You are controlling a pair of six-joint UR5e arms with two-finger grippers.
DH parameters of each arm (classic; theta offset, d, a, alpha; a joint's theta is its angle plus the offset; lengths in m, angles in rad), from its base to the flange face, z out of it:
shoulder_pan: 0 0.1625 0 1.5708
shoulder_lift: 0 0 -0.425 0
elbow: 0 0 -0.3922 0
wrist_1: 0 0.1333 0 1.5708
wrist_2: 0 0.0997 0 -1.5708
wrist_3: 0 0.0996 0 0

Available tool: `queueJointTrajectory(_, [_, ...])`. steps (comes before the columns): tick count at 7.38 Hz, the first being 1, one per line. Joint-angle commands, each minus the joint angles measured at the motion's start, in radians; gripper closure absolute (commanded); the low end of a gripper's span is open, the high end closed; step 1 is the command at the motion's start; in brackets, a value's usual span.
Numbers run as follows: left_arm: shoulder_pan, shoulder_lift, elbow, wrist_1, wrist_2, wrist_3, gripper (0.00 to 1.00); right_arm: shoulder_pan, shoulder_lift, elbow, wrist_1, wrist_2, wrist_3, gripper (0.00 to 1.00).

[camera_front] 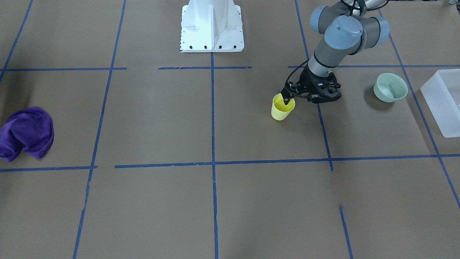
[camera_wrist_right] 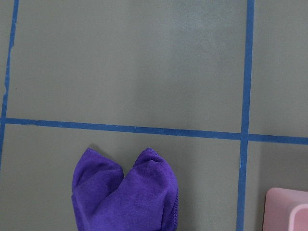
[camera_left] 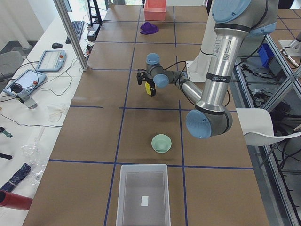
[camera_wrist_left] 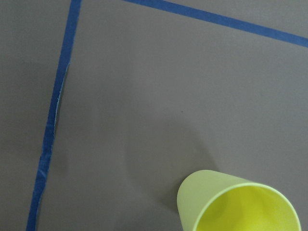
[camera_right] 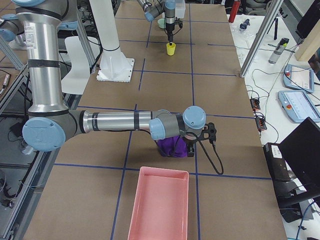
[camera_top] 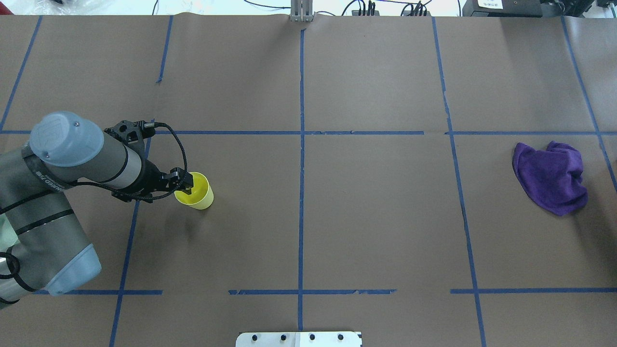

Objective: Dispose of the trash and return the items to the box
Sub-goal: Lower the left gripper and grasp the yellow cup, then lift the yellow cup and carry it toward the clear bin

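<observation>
The yellow cup [camera_front: 282, 109] stands upright on the brown table, also in the overhead view [camera_top: 198, 195] and at the bottom of the left wrist view [camera_wrist_left: 240, 202]. My left gripper [camera_front: 286, 98] is at its rim, one finger inside and one outside, still wide open and just starting to close on the wall nearest the arm. The mint-green bowl [camera_front: 390, 87] stands beside the arm. The frosted box [camera_front: 444, 102] lies beyond it at the table's end, and it is empty [camera_left: 143, 197]. My right gripper [camera_right: 187, 147] shows only in the exterior right view, over a purple cloth; I cannot tell its state.
The purple cloth [camera_top: 549, 176] lies crumpled on the far side of the table from the cup. A pink bin [camera_right: 160, 205] stands at that end, close to the cloth. The white robot base [camera_front: 212, 27] stands mid-table at the robot's edge.
</observation>
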State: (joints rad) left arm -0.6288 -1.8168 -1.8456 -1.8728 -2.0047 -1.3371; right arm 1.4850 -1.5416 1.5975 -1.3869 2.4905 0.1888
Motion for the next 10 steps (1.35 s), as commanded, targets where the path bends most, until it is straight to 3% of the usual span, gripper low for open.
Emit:
queueJointTrajectory(1, [0.02, -0.013, 0.023, -0.002, 0.015, -0.001, 0.55, 0.0, 0.0, -0.001, 0.0, 0.001, 0.0, 0.0])
queueJointTrajectory(2, [0.018, -0.013, 0.019, -0.002, 0.012, 0.01, 1.0, -0.002, 0.0, -0.001, 0.0, 0.001, 0.0, 0.0])
queueJointTrajectory(5, [0.008, -0.013, -0.058, -0.006, 0.001, 0.003, 1.0, -0.005, 0.0, -0.002, 0.0, 0.001, 0.0, 0.0])
queueJointTrajectory(6, [-0.032, 0.017, -0.19, 0.015, -0.015, 0.007, 1.0, -0.005, 0.0, -0.002, 0.0, 0.001, 0.0, 0.0])
queueJointTrajectory(7, [-0.167, 0.01, -0.225, 0.068, -0.087, 0.028, 1.0, -0.005, 0.0, -0.001, 0.0, 0.001, 0.0, 0.0])
queueJointTrajectory(8, [-0.261, 0.075, -0.26, 0.093, -0.136, 0.202, 1.0, -0.008, 0.0, -0.002, 0.0, -0.001, 0.0, 0.0])
queueJointTrajectory(10, [-0.421, 0.279, -0.267, 0.093, -0.137, 0.617, 1.0, -0.011, -0.006, -0.002, 0.003, -0.001, 0.0, 0.0])
